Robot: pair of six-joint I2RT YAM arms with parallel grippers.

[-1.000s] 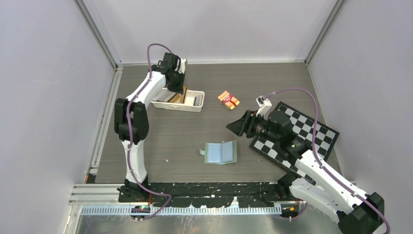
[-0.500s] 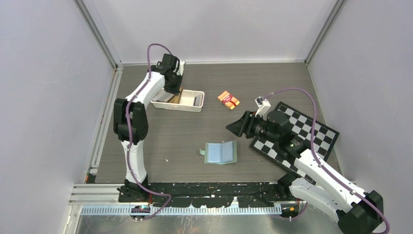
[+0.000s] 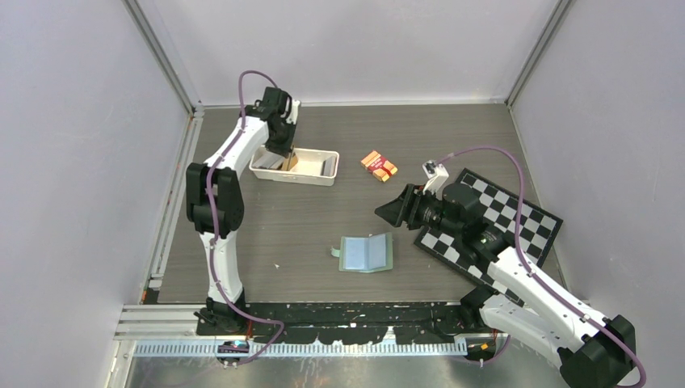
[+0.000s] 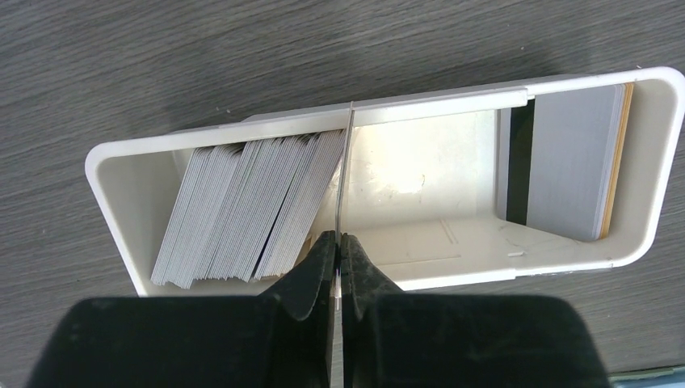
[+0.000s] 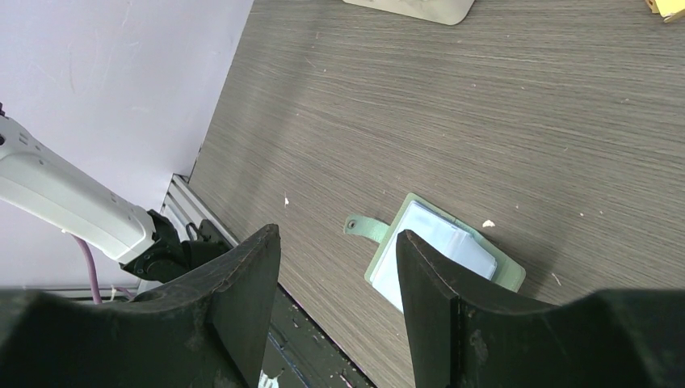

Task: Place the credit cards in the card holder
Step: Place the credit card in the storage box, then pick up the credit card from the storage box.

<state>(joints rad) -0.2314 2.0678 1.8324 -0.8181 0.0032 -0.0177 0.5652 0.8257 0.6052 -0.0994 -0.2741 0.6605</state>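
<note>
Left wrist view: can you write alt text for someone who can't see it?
The left gripper, shut, pinches one thin card edge-on over a long white tray. Grey cards lean at its left end, another stack sits at its right, on a dark wood-grain table.

The left arm reaches to the far left of the table (image 3: pixel 307 226); its left gripper (image 3: pixel 287 153) hangs over the left part of the white tray (image 3: pixel 307 179), with a tan credit card (image 3: pixel 293 160) at its tip; an orange-red packet (image 3: pixel 379 165) lies apart, right of the tray; the card holder (image 3: pixel 367 253) lies open near the middle; the right gripper (image 3: pixel 389 208) hovers beyond it and to its right, pointing left, beside the chessboard (image 3: pixel 517 214).
</note>
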